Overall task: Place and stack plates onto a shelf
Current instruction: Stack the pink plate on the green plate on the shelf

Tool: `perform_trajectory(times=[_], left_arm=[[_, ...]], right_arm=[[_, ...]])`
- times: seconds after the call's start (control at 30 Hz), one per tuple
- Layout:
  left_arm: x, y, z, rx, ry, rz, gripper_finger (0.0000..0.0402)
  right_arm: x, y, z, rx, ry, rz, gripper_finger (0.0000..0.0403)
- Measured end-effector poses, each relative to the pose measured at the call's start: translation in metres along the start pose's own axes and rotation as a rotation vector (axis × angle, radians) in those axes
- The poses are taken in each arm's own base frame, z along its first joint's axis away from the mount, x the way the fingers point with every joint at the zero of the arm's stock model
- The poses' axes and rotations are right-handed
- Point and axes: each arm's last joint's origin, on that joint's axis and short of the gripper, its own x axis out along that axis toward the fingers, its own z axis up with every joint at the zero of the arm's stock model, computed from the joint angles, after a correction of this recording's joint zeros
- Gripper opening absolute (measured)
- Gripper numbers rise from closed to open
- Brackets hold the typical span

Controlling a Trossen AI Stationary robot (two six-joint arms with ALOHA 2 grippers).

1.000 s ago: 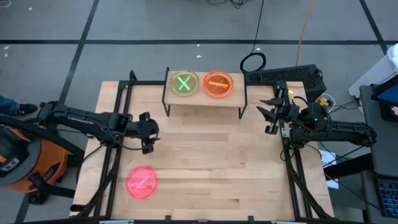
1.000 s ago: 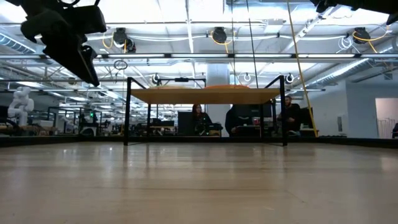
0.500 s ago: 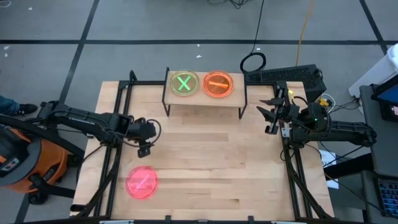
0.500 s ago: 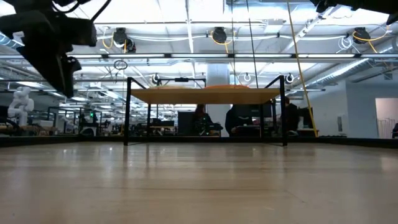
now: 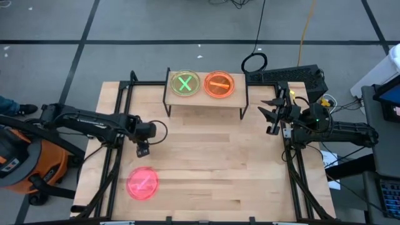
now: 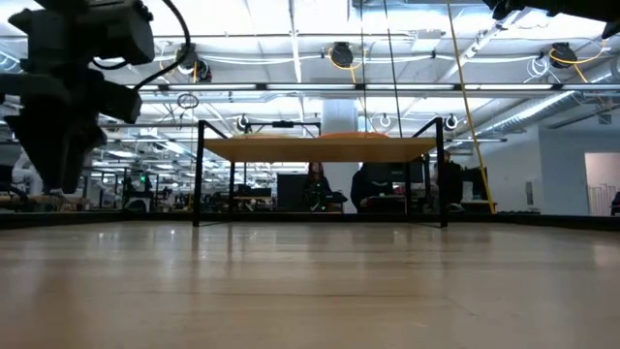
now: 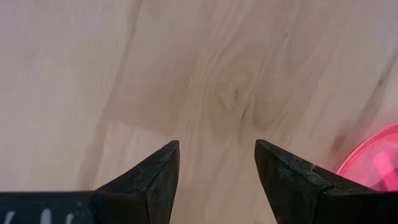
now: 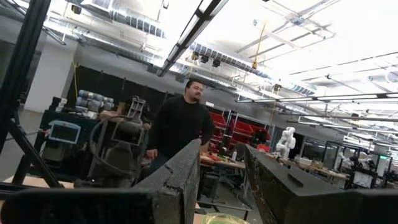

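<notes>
A pink plate (image 5: pixel 142 184) lies flat on the tabletop near its near-left corner, and its rim (image 7: pixel 373 158) shows in the left wrist view. A green plate (image 5: pixel 185 84) and an orange plate (image 5: pixel 219 84) lie side by side on the shelf (image 5: pixel 206 103) at the far edge. My left gripper (image 5: pixel 142 152) hangs open above bare wood just on the far side of the pink plate, fingers pointing down (image 7: pixel 216 146). My right gripper (image 5: pixel 267 115) waits open to the right of the shelf, clear of it (image 8: pixel 221 152).
The shelf (image 6: pixel 320 148) stands on thin black legs at the far middle of the table. Black frame rails run along the left (image 5: pixel 115 125) and right (image 5: pixel 290 156) table edges. Bare wood lies between shelf and pink plate. A person (image 8: pixel 180 124) stands beyond the table.
My left gripper has moved toward the near-left of the table, closer to the pink plate, dropping lower and tipping to point down at the tabletop. The plates and my right arm have stayed put.
</notes>
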Motion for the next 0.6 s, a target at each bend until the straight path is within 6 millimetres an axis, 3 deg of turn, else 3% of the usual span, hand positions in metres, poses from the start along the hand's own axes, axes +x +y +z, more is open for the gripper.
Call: perform_trajectory(times=[0.37, 0.6], left_arm=[[0.0, 0.001, 0.0088, -0.207, -0.073, -0.049, 0.0216], [0.0002, -0.0013, 0.0072, -0.203, -0.065, -0.046, 0.0216]], right_arm=[[0.0, 0.0, 0.0, 0.0, 0.0, 0.0, 0.0112], [0.0, 0.0, 0.0, 0.0, 0.0, 0.0, 0.0112]])
